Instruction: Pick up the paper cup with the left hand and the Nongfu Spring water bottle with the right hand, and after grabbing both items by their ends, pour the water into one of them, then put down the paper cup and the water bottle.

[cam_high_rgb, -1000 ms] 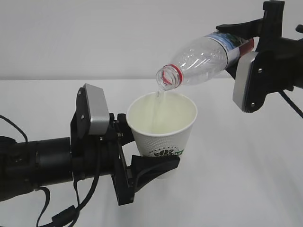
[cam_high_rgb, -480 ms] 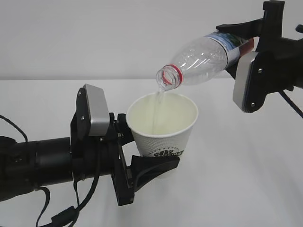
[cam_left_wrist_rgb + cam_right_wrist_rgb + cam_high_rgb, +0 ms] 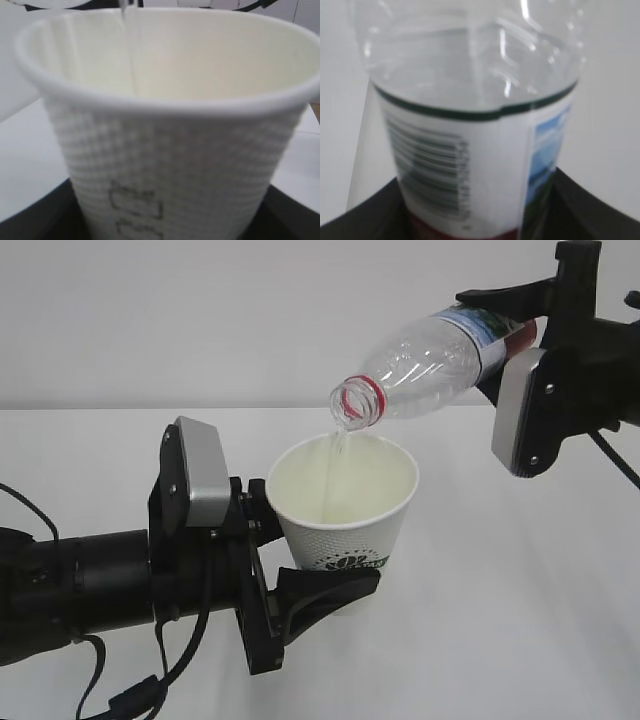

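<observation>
done so far: both pickups sorted, paper cup (image 3: 346, 512) and Nongfu Spring water bottle (image 3: 430, 362) both up off the bench (image 3: 520, 590), pour underway.
pour: thin stream of water (image 3: 330, 475) dropping from the bottle mouth into the cup, falling along the inner wall on the far side of the opening. Can't make out the fill level from any view.
left to do: by the look of it, finish the pour, tip the bottle back upright, then set down both items. 2 put-downs not yet done.
left gripper (image 3: 290, 575): clamped around the lower part of the cup, fingers spread about cup-wide, black fingers hugging the base in the left wrist view. Cup upright, rim level-ish.
right gripper (image 3: 535, 335): pinching the bottle at its label end, at 2 o'clock from the cup. Bottle tilted neck-down toward 8 o'clock, red neck ring just above the cup rim, not touching it.
bottle contents: some water visible inside in the right wrist view, so probably a bit more to go.
risk: stream runs well inside the rim, only a big drift could splash onto the bench.
</observation>
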